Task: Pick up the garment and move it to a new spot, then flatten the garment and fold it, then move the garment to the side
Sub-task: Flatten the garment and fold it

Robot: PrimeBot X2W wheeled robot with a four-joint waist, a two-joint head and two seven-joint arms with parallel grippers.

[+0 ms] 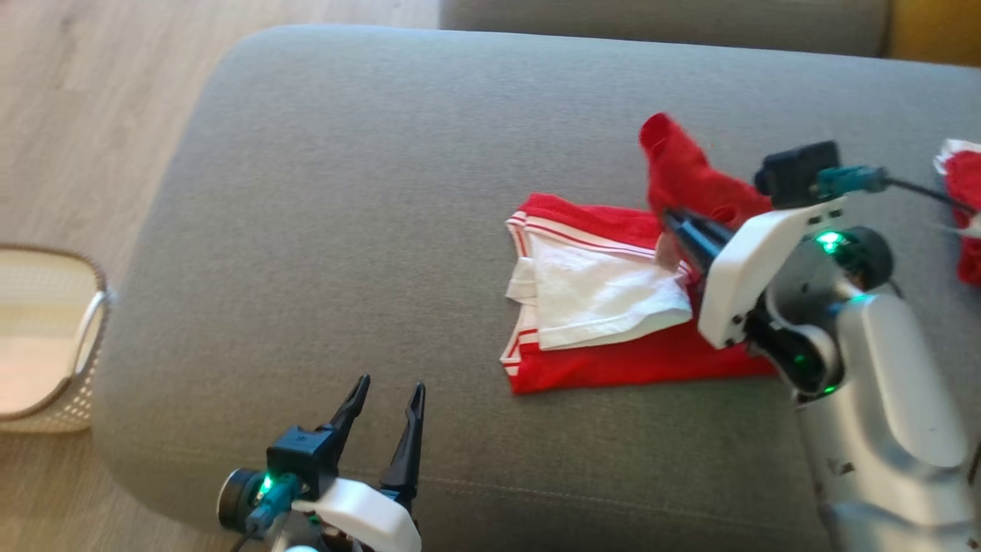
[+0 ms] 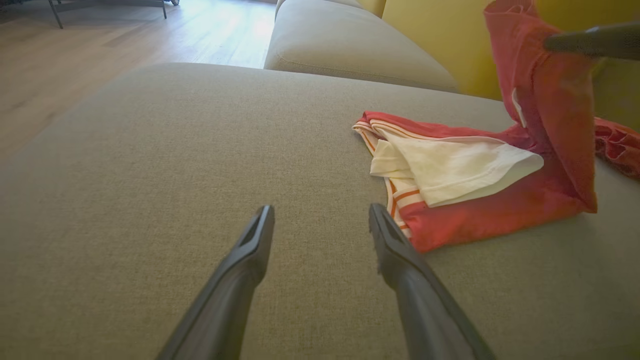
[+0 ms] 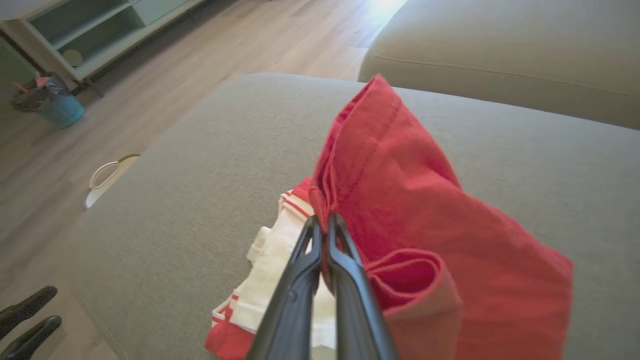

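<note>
You are working over the broad grey upholstered sofa cushion [image 1: 345, 192], which is carrying everything here. The red cloth garment with a white panel and striped hem [image 1: 605, 307] is lying on the right half of that cushion. Most of it is lying flat, while its right-hand portion is standing clear of the surface as a loose red flap [image 1: 674, 169].

Your right hand [image 3: 322, 222] is pinching that flap, its two dark fingers pressed almost together with cloth between them, and is holding it above the flat part. Your left hand [image 1: 389, 387] is hovering near the cushion's front edge, well apart from the garment, with its fingers spread wide and gripping nothing.

By my reading, you are working through the folding step, with the move to the side not yet done. The next move is calling for you to carry the flap across over the white panel towards the striped edge. You should be lowering it evenly and letting go only once it is resting there. Bringing the left hand in to pin the near edge looks sensible.

A small crumpled red and white cloth [image 1: 967, 207] is sitting at the far right, apart from the garment.
</note>
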